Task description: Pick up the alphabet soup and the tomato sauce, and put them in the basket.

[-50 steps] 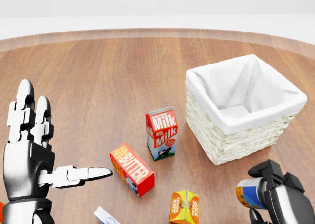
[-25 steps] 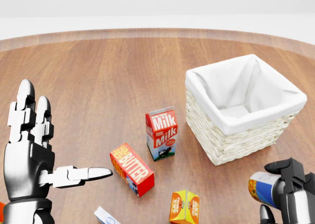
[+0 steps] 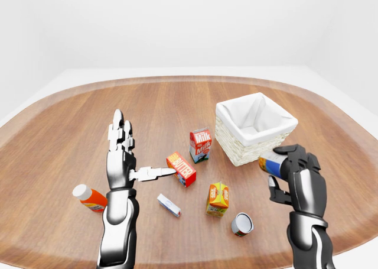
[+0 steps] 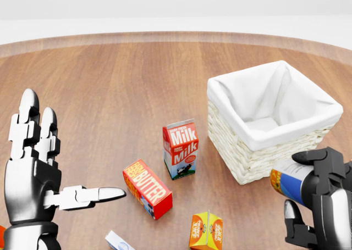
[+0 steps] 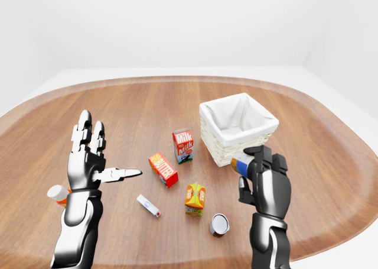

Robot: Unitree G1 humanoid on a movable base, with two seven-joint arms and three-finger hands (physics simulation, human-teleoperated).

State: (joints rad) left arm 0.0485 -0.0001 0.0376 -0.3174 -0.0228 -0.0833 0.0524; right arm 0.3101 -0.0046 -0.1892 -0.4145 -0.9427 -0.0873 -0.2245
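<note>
brown wood makes up the big rounded table [image 3: 71, 133], and near its right side in the left-eye view stands the white-lined wicker basket [image 4: 258, 156]. the right hand [image 4: 322, 203] has its fingers wrapped round a can [image 4: 289, 183] with a blue and orange label, lifted clear of the table just below the basket's near wall; which of the two cans it is i cannot tell. the left hand [image 4: 33, 167] is spread flat, holding nothing. this looks like the carry step: next the can needs raising over the rim and releasing inside. a second can [image 3: 242, 223] stands upright below the juice carton [image 3: 218, 198], well apart from both hands.
</note>
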